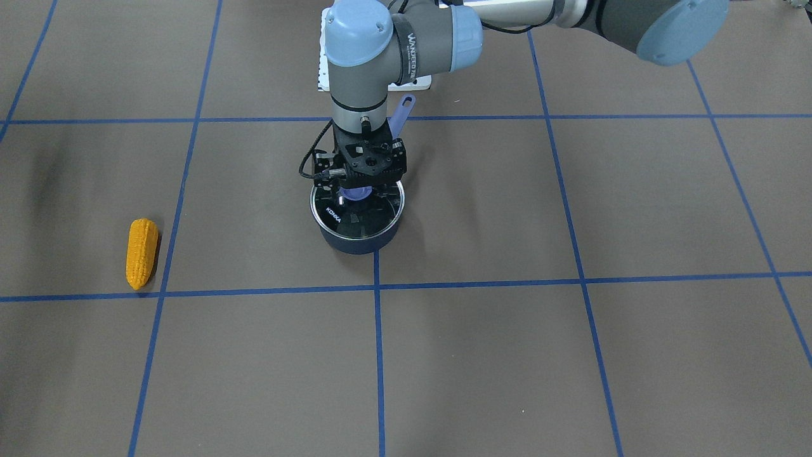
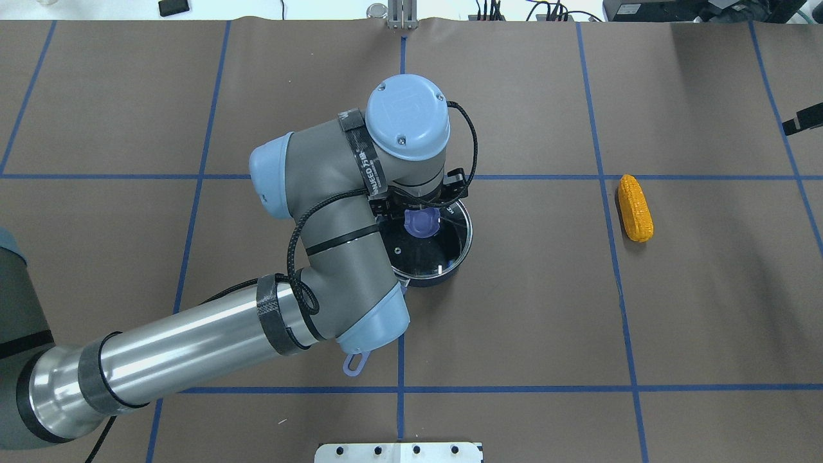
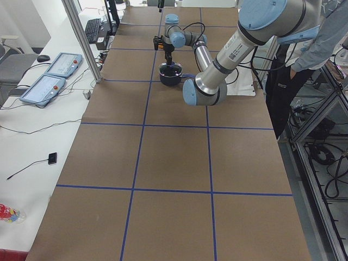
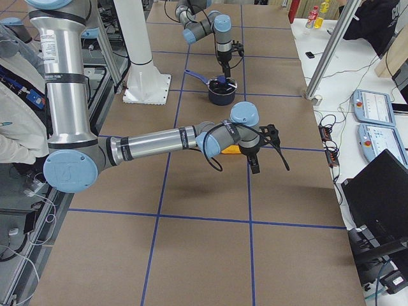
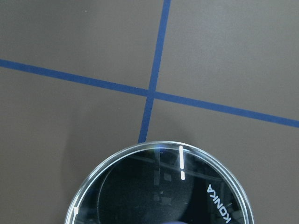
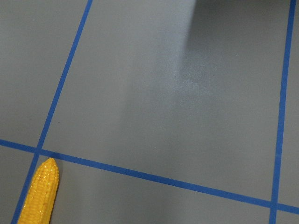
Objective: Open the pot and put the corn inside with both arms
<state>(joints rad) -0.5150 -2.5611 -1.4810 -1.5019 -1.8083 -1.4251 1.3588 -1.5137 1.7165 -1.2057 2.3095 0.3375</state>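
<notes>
The corn [image 1: 141,252] lies flat on the brown table, far from the pot, and also shows in the overhead view [image 2: 635,208] and at the bottom left of the right wrist view [image 6: 41,193]. The dark pot [image 1: 358,238] stands mid-table with its glass lid [image 5: 154,191] on. My left gripper [image 1: 357,190] points straight down over the lid. Its fingers stand wide apart on either side of the purple knob [image 2: 422,222]. My right gripper [image 4: 255,159] hangs above the table beside the corn. I cannot tell whether it is open or shut.
The pot's purple handle [image 1: 401,111] points toward the robot's base, under my left forearm. A white mounting plate [image 2: 398,452] lies at the near table edge. Blue tape lines grid the table. People stand beside the table in both side views.
</notes>
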